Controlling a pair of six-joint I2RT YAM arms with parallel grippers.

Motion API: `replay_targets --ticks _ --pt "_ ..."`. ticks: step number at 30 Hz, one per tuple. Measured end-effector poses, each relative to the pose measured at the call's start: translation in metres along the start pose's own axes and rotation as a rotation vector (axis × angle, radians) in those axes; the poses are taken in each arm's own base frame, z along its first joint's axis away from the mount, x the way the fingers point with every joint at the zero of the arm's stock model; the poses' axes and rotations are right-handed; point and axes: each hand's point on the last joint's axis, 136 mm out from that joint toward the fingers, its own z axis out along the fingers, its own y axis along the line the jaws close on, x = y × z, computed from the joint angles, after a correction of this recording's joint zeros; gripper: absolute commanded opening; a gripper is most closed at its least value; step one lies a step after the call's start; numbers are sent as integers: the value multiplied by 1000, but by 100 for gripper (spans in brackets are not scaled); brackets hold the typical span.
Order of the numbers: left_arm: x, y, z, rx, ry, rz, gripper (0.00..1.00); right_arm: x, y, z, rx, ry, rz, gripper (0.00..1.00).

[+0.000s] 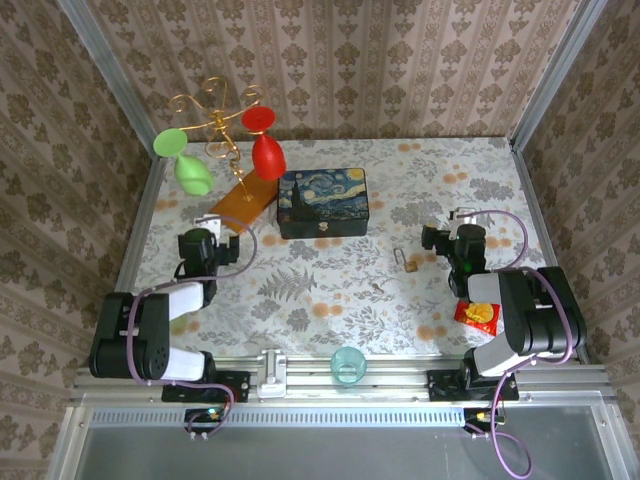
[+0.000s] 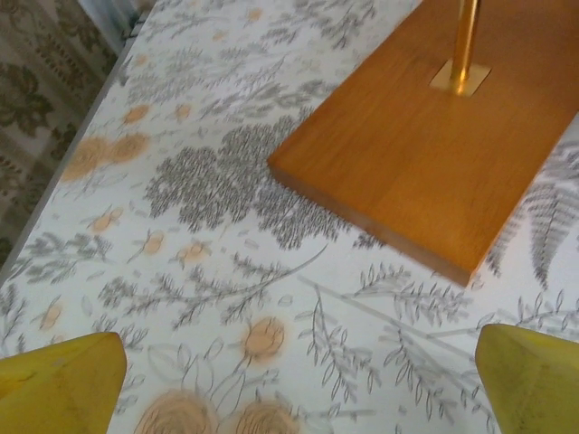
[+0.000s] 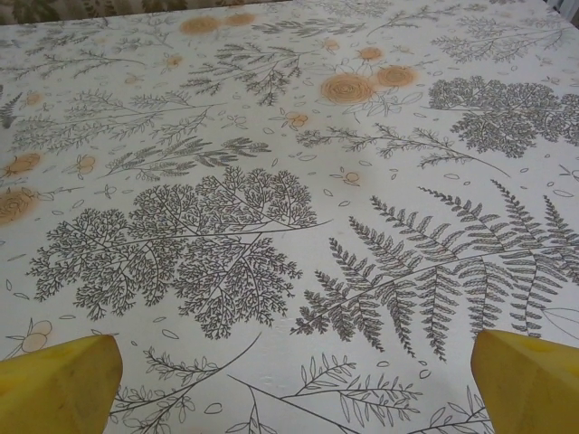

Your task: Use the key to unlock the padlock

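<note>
Your left gripper (image 2: 297, 384) and right gripper (image 3: 294, 382) both gape empty, while the padlock (image 1: 408, 262) lies on the table (image 1: 300, 300) near the right one, the key (image 1: 378, 287) beside it; both are probably light, hard and slippery, so pinch the padlock's body and the key's head.

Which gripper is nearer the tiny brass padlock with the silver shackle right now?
Right. The right gripper sits close, right of and slightly beyond the tiny brass padlock; the left gripper is far to its left, beside the wooden stand base.
</note>
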Motion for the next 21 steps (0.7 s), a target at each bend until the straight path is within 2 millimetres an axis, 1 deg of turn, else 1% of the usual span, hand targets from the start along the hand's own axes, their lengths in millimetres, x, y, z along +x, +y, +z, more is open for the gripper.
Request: replay_targets --ticks 2,4,6,7,9,13,21 --pt "-9 6 5 12 -51 -25 100 -6 1 0 -5 -23 3 100" --pt "-12 11 14 13 -93 -44 100 -9 1 0 -7 -34 4 100" --pt "0 11 20 19 -76 -54 100 -9 2 0 -11 -38 4 100" --pt "6 8 21 27 -63 -52 100 -9 3 0 -13 -38 4 100" --pt "8 4 22 45 -58 -50 100 -10 3 0 -15 -38 4 100" --pt "1 5 22 47 -85 -52 100 -9 5 0 -19 -38 2 100" --pt "-2 5 22 46 -97 -52 100 -11 8 0 -26 -41 -8 100"
